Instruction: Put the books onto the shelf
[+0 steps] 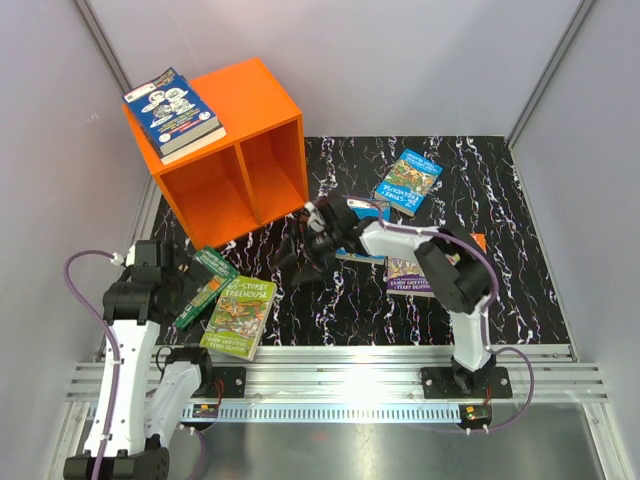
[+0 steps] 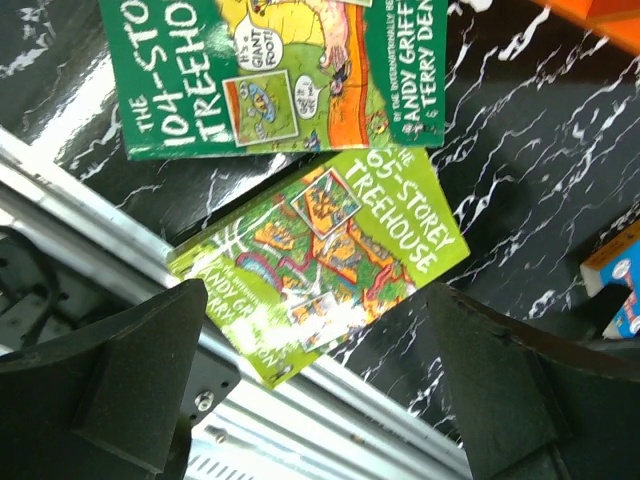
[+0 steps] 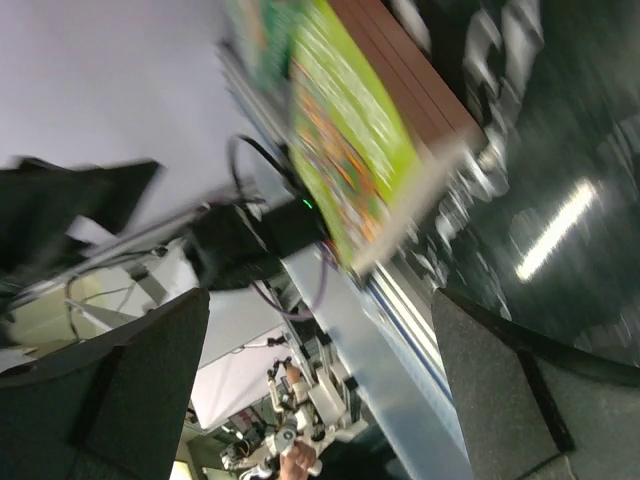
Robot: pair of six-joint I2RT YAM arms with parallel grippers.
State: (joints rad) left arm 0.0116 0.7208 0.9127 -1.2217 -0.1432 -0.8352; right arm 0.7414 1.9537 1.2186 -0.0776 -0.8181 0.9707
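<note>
Hanging wide open and empty, the left pincer [image 2: 320,395] hovers over the lime 65-Storey book [image 2: 322,262], which lies flat at the table's [image 1: 330,310] 7 o'clock corner. The dark green 104-Storey book [image 2: 280,75] lies just beside it. The right pincer [image 3: 320,390], likewise spread and holding nothing, sits near the table's centre. The orange shelf [image 1: 265,95] stands at 11 o'clock with a blue book [image 1: 172,112] on its top. Another blue book [image 1: 407,182] lies at 1 o'clock, and a purple book [image 1: 410,272] at 3 o'clock is partly under the right arm.
</note>
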